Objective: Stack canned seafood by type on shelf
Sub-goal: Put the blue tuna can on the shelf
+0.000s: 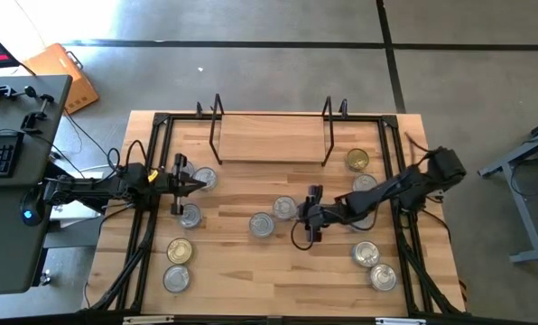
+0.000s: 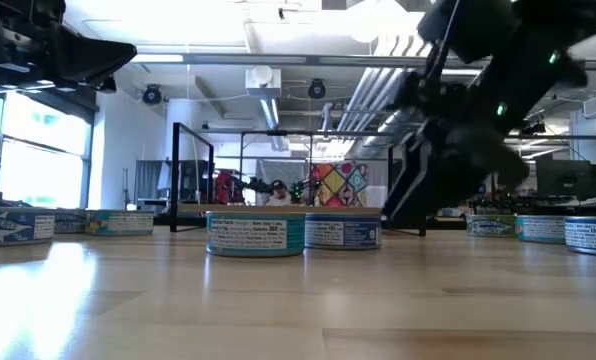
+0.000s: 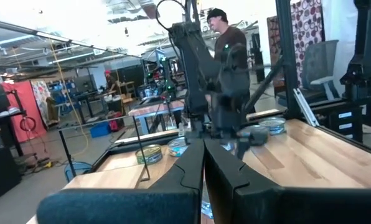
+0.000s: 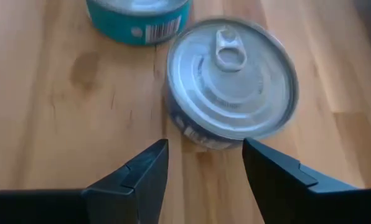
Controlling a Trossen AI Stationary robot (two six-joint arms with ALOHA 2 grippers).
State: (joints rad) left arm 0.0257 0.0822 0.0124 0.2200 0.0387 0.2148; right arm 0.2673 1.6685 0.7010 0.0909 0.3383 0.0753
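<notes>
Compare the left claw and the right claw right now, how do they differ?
The left claw is shut and empty; the right claw is open. The left claw sits raised near the table's left side; the right claw is down mid-table, just short of a silver-topped tin. Both are dark two-finger claws.

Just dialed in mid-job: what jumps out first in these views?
The right gripper is open and poised just short of a silver-topped tin at mid-table, with a teal-labelled tin right beyond it. The shelf at the table's far edge holds no tins yet; the rest lie scattered over the table. The left gripper is shut and holds nothing, near tins at the left side.
</notes>
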